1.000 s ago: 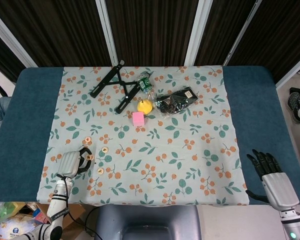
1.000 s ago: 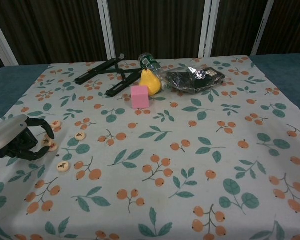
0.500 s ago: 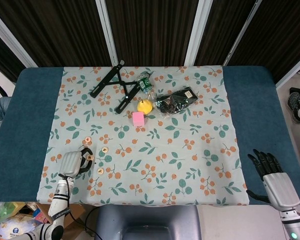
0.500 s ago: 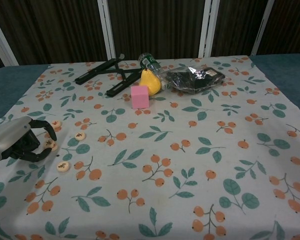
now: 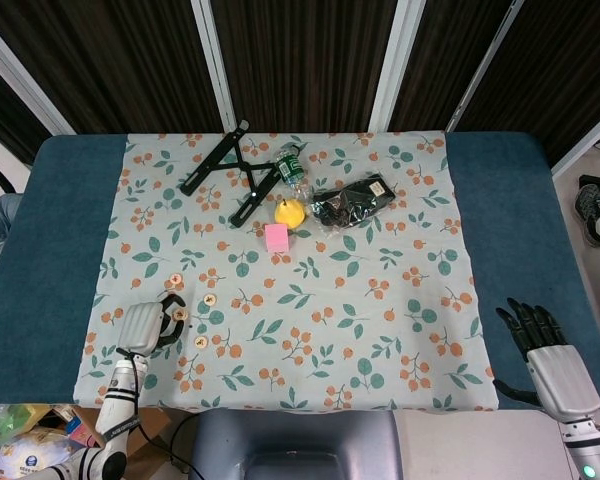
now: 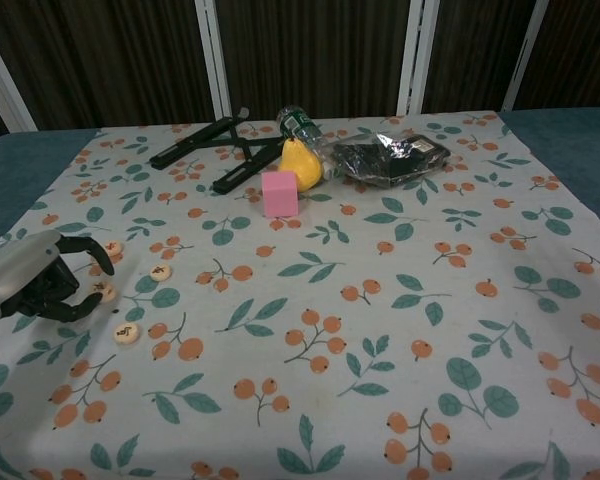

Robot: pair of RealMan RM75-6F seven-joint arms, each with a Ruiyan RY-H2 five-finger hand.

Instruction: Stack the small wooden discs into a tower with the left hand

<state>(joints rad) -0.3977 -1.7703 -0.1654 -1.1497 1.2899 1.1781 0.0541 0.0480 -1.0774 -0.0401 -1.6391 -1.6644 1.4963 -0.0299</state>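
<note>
Head view: high above my table (image 5: pixel 40 260), looking steeply down, whole floral cloth (image 5: pixel 310 320) framed; chest view: low, nearer, facing forward across it; both share cloth, pink cube (image 5: pixel 276 237) and my left hand (image 6: pixel 35 285).

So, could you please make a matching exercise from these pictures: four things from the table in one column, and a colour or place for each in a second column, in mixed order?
Column one:
1. cube
2. pear
3. folding stand
4. right hand

Column two:
A. yellow
B. off the cloth, at the table's near right corner
C. pink
D. black, lying at the far side of the cloth

Right pairs: 1-C, 2-A, 3-D, 4-B
</note>
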